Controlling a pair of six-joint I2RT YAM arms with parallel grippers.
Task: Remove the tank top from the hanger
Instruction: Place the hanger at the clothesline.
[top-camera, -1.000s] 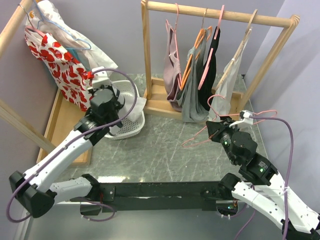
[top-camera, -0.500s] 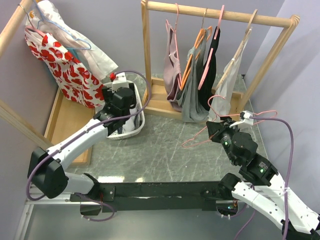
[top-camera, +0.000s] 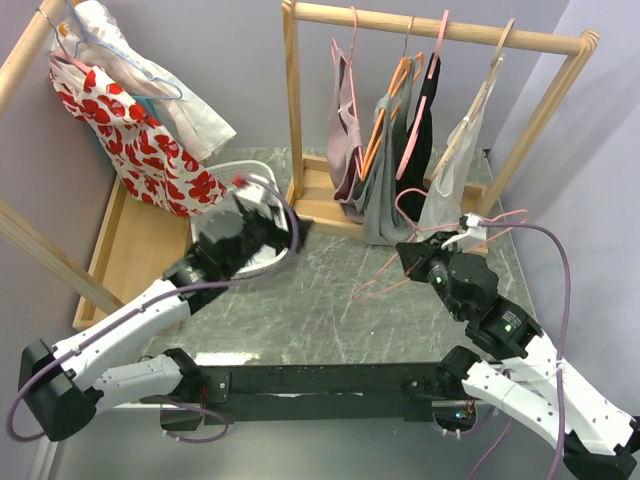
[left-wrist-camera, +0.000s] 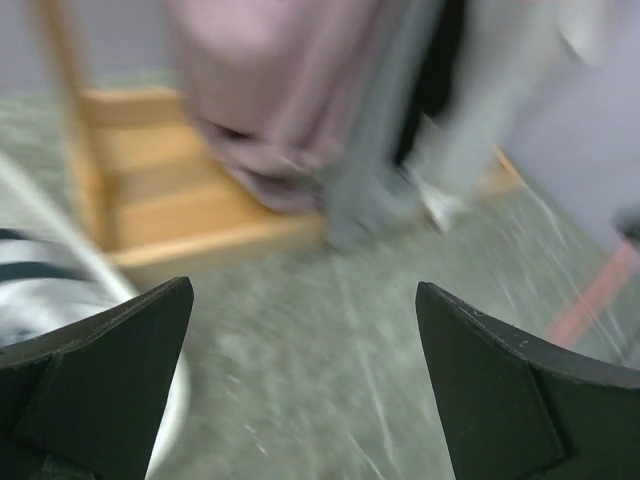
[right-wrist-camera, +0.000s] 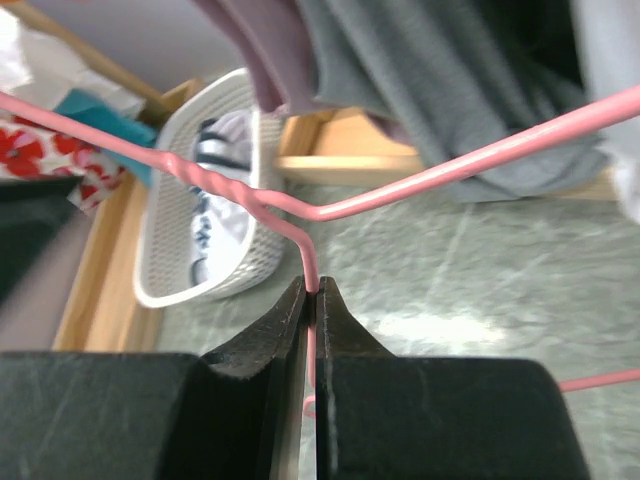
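Our right jaws are clenched on the wire of the bare pink hanger (right-wrist-camera: 480, 155), just in front of the wooden rack (top-camera: 440, 28). The hanger's long axis runs aslant to the rack's front, its twisted neck toward the rack's left post. Our left jaws gape empty near that post, beside the white basket (right-wrist-camera: 165, 240), where the striped tank top (right-wrist-camera: 215, 210) lies.

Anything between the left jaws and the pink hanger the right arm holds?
Nothing but bare marble tabletop, per the top view, lies between the left gripper, jaws open, and the pink hanger in the right gripper's shut jaws.
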